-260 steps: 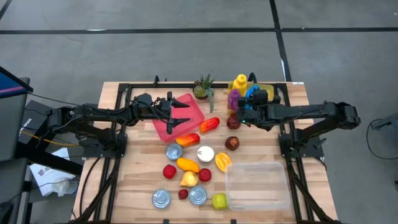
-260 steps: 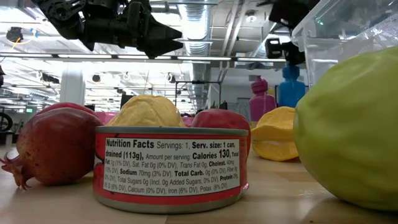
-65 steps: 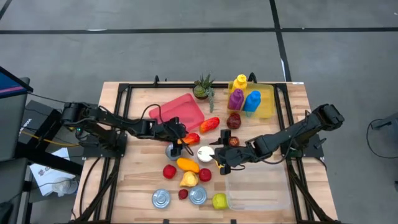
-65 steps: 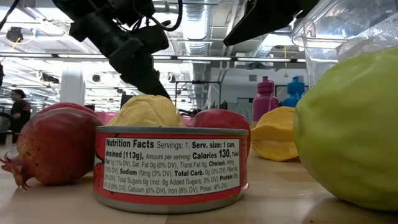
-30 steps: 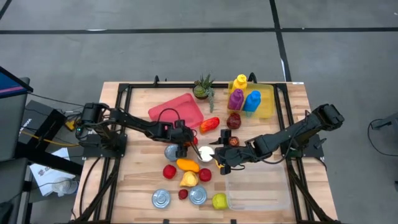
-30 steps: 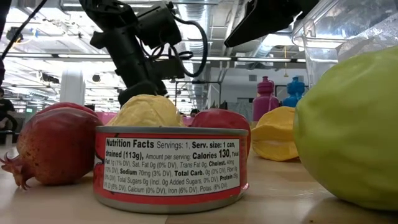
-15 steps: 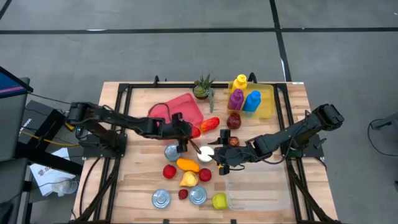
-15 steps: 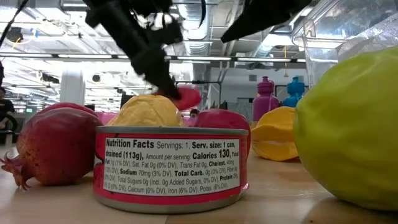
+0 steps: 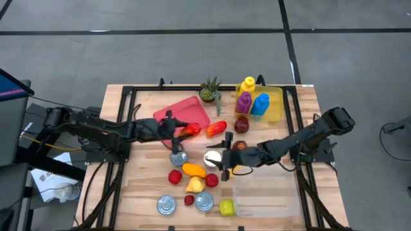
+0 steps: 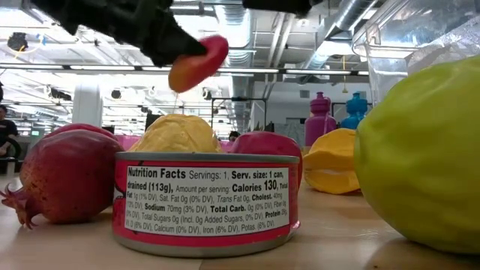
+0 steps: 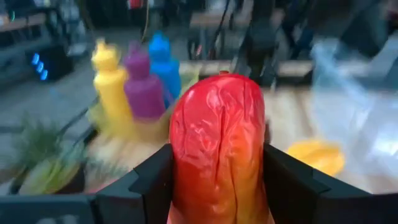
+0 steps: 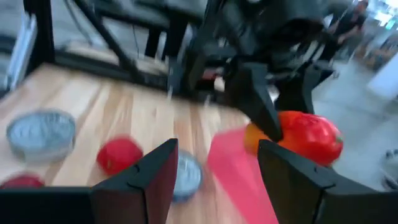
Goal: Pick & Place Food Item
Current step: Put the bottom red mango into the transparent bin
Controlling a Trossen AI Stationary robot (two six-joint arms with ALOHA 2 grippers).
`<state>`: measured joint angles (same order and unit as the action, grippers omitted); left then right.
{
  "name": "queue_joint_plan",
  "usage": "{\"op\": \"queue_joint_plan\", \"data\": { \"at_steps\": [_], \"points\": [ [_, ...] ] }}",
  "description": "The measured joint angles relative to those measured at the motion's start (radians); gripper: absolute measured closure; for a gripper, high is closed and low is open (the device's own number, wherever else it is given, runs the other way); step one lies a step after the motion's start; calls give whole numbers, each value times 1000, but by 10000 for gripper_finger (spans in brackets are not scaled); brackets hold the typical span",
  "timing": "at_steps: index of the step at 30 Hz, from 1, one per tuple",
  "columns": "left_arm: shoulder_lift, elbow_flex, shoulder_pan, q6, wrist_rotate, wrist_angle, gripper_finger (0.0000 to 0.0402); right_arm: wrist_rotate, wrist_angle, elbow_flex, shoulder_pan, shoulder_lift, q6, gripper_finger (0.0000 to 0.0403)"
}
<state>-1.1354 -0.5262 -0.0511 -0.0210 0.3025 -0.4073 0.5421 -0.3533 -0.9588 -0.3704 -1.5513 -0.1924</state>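
My left gripper [image 9: 176,129] is shut on a red-orange pepper [image 9: 189,131] and holds it in the air above the near edge of the pink plate [image 9: 186,110]. In the left wrist view the pepper [image 11: 217,140] fills the gap between the two fingers. The low view shows the pepper [image 10: 198,63] high above the table. My right gripper [image 9: 223,158] is open and hovers over the middle of the table beside a white-topped can [image 9: 211,157]. Its wrist view looks at the pepper [image 12: 308,138] and the plate [image 12: 233,168]. My left gripper pinches the pepper between its two fingers [image 11: 149,183], one on each flank [image 11: 180,168]. The fingers come level from the table's left and lie along the pepper. Its free end [image 9: 194,130] points on past the fingertips. The pepper is lifted clear of table and plate.
A second pepper [image 9: 216,128], several cans [image 9: 178,156], red, orange and yellow fruit [image 9: 193,170] and a green apple [image 9: 226,207] crowd the middle and near side. A clear container [image 9: 270,192] sits near right. Coloured bottles [image 9: 252,101] and a plant [image 9: 209,90] stand at the far edge.
My left gripper has taken the pepper off the table and raised it near the pink plate's edge. The right gripper has moved a long way to the middle of the table.
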Motion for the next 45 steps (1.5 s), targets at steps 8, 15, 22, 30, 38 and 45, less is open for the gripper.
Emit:
{"op": "queue_joint_plan", "data": {
  "at_steps": [8, 15, 22, 30, 38, 45],
  "points": [
    [24, 125, -4, 10, -38, -264, 206, -150, -379, 115, 100, -1, -19, 191],
    [-21, 130, -5, 3, -71, -346, 205, -304, -383, 123, 224, -1, 104, 191],
    [-19, 130, 0, 0, -70, -348, 206, -363, -311, 123, 301, -1, 192, 171],
    [-19, 130, 0, 0, -69, -342, 207, -471, -205, 61, 354, 0, 208, 147],
    [-19, 130, 0, 0, -67, -341, 206, -494, -27, -38, 368, 0, 182, 147],
    [-19, 130, 0, 0, -67, -340, 203, -520, -12, -83, 372, -41, 170, 147]
  ]
}}
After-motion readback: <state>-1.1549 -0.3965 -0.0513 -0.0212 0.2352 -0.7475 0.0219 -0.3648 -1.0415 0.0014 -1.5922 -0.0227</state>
